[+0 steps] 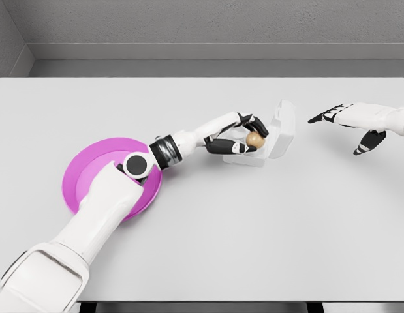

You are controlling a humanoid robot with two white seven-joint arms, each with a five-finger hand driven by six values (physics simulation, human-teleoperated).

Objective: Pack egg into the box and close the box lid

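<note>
A: So, status, biggest thing first?

B: The wide pale-grey flat surface [202, 248] is mostly bare; its near edge shows at the bottom, the far edge sits under the grey wall. The round magenta plate [84, 176] lies left of centre, partly under the left arm, nothing visible on it.

A: The box?

B: The small white hinged box [280, 134] is mid-surface, lid standing up and open. The left hand [241, 135] is at its open side, fingers [221, 146] pinching the small tan egg [256, 139] over the tray. I can't tell if the egg touches the tray.

A: So placing?

B: I'd judge yes: egg release and lid closing remain.

A: Right hand?

B: The right hand [358, 124] hovers right of the box, apart from it, fingers spread, holding nothing. Open room all round; box well off every edge.
</note>
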